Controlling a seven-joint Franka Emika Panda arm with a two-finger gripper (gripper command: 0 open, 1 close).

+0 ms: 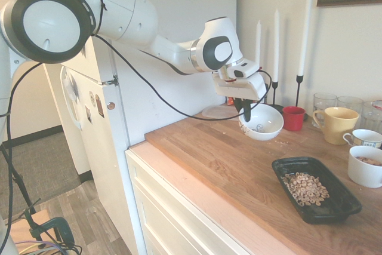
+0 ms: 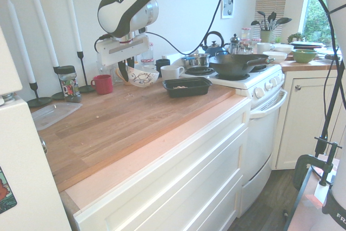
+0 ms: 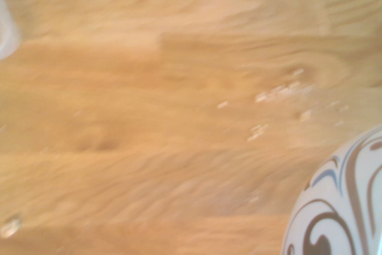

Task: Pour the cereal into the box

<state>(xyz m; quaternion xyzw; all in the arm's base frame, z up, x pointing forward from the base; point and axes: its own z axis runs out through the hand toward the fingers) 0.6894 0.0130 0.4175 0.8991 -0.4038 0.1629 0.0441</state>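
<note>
Wooden tabletop by the fridge: the fingers pinch the rim of a white patterned bowl, tilted. Well apart, the cereal lies in the black box.

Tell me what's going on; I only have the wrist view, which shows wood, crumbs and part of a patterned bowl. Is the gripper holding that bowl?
Observer: Yes. The gripper is shut on the rim of the white bowl, which is tilted just above the counter.
Operator: Where is the cereal?
Observer: The cereal lies in the black box, near the counter's front edge.
Operator: Is anything left in the bowl?
Observer: The first exterior view shows its inside white, with at most a few bits.
Operator: What is the red thing at my frame's edge?
Observer: A red cup, beside the bowl and in front of the candlesticks.
</note>
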